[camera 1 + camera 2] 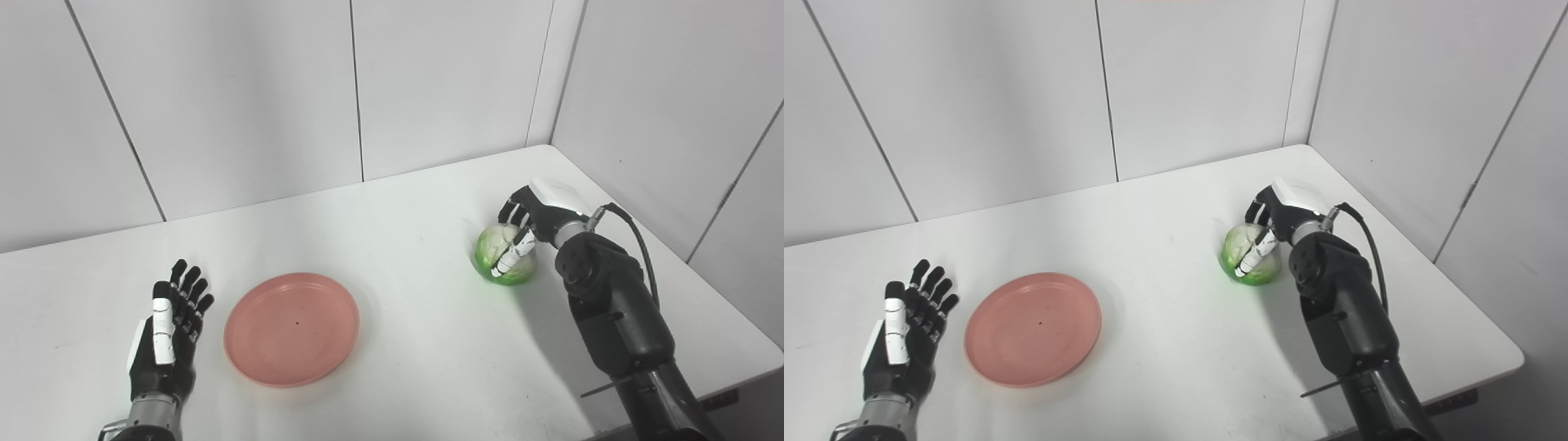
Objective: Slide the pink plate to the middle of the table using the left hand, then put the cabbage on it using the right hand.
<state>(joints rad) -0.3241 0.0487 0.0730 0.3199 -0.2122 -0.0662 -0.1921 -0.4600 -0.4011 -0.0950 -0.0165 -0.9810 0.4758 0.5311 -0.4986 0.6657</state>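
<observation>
The pink plate (291, 328) lies flat on the white table (404, 245), left of the middle, and it holds nothing. My left hand (171, 321) is open, fingers straight and apart, just left of the plate and not touching it. The green cabbage (497, 260) sits at the right of the table. My right hand (527, 223) comes over it from the right, fingers and thumb curled around its top and front. The cabbage appears to rest on the table.
White panel walls close the table at the back and the right, meeting in a corner (548, 144). The table's right edge (735, 306) runs close beside my right arm.
</observation>
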